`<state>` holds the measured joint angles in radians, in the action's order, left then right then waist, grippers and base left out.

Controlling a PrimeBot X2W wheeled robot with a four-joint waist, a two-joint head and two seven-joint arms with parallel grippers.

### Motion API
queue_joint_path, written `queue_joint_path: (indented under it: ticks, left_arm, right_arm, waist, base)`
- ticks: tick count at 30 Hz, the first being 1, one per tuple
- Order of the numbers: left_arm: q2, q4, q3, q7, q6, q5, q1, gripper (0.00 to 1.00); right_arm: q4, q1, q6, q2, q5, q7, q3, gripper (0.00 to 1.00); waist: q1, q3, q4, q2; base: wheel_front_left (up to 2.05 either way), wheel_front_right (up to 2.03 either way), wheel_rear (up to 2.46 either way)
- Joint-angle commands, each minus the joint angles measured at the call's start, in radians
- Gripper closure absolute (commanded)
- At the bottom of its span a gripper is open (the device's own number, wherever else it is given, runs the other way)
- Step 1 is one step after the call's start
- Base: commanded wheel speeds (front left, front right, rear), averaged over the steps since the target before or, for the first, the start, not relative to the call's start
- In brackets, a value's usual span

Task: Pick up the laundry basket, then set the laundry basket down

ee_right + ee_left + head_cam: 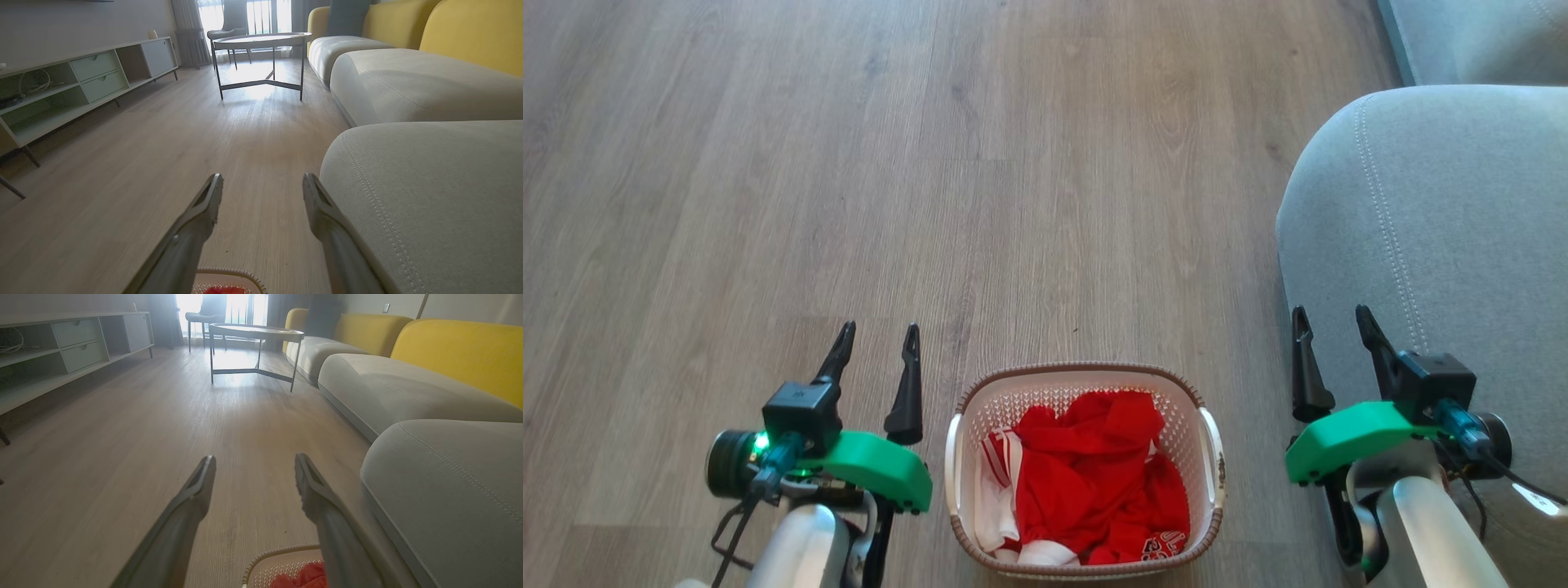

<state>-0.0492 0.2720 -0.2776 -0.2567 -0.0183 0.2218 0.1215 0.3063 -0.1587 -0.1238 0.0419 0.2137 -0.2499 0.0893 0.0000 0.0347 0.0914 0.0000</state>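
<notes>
Laundry basket (957, 457) sits upright on the wood floor (849, 163) btwn the two hands, behind their fingertips and level w/ the wrists. It's beige-pink perforated plastic w/ a brown braided rim and white side handles, w/ red-and-white clothes (1094, 474) piled inside. Left hand (880, 327) is just beside the basket, which lies off its inner finger, not touching; fingers are spread apart w/ nothing btwn them. Right hand (1330, 310) is on the basket's other side, a strip of bare floor separating them; its fingers are also spread wide, holding nothing. Grey sofa (1437, 229) is close by the right hand's outer finger. In the left wrist view the basket rim and a bit of red cloth show low down, under that hand's inner finger. Ahead of both hands is open floor, then, well off, a round table (257, 332) on thin legs. A low cabinet (77, 343) w/ drawers stands far to the left of both hands.
</notes>
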Motion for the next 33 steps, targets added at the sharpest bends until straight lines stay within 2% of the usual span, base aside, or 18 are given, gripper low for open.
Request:
queue_joint_path:
  ticks: [1, 33]
  left_arm:
    - [-0.001, -0.037, 0.037, -0.005, -0.004, 0.005, 0.039, 0.0]
    - [-0.001, -0.021, 0.025, -0.005, -0.005, 0.023, 0.038, 0.0]
  right_arm:
    - [-0.028, -0.042, -0.007, 0.008, -0.002, -0.012, 0.022, 0.0]
    - [-0.023, -0.047, -0.007, 0.008, -0.009, -0.012, 0.035, 0.0]
  waist:
    - [0.0, -0.001, 0.0, 0.0]
    - [0.0, 0.004, -0.003, 0.0]
  base:
    - [0.0, 0.0, 0.0]
    - [0.0, 0.0, 0.0]
